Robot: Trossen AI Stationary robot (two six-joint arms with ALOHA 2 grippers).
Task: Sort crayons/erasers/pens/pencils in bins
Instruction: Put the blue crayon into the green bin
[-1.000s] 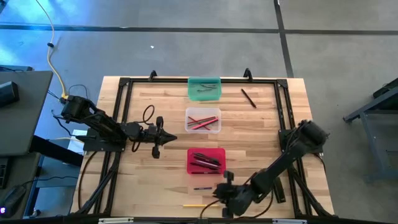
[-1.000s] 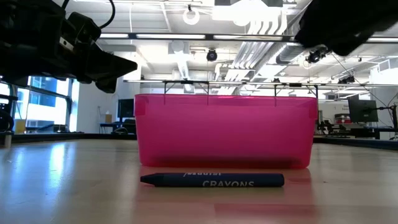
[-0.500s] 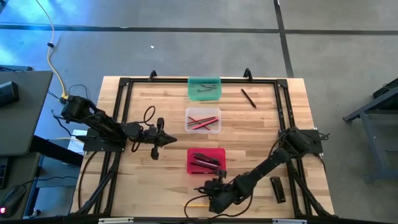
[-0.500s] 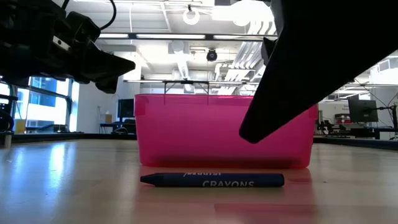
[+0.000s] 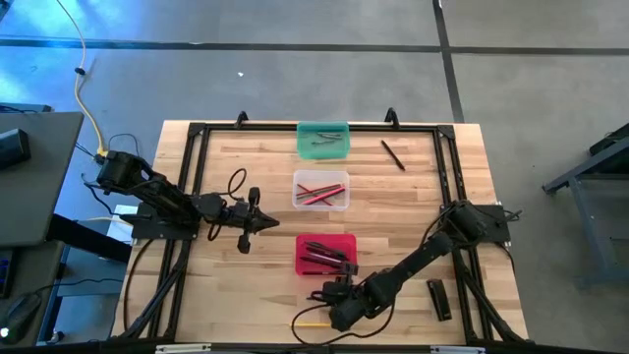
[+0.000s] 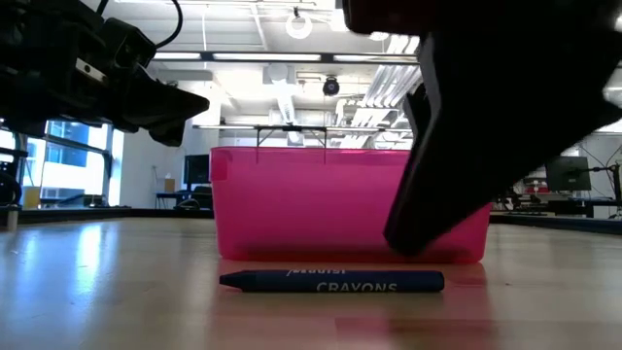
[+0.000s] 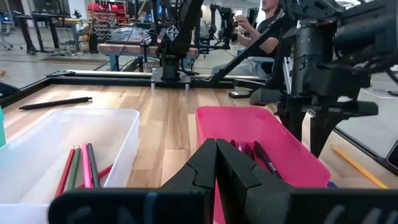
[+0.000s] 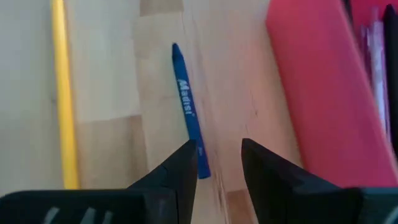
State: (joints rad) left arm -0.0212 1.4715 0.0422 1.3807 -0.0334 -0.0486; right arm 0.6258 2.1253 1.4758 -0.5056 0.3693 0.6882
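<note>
A blue crayon (image 5: 319, 297) lies flat on the table just in front of the red bin (image 5: 326, 254); it also shows in the low view (image 6: 330, 282) and in the right wrist view (image 8: 186, 112). My right gripper (image 8: 214, 168) is open and hangs just above the crayon's right end, fingers pointing down; in the high view it is at the crayon (image 5: 331, 293). A yellow pencil (image 5: 310, 323) lies near the front edge. My left gripper (image 5: 257, 222) is shut and empty, left of the bins. The clear bin (image 5: 321, 190) holds pencils. The teal bin (image 5: 323, 140) stands at the far side.
A black pen (image 5: 393, 154) lies at the far right of the table. A small black object (image 5: 437, 300) lies near the right front. The red bin's near wall (image 6: 350, 204) stands close behind the crayon. A person (image 7: 267, 25) sits beyond the table.
My right gripper has gone toward the table's left edge along the front and down toward the blue crayon, opening. The crayon and the pencil have kept still.
</note>
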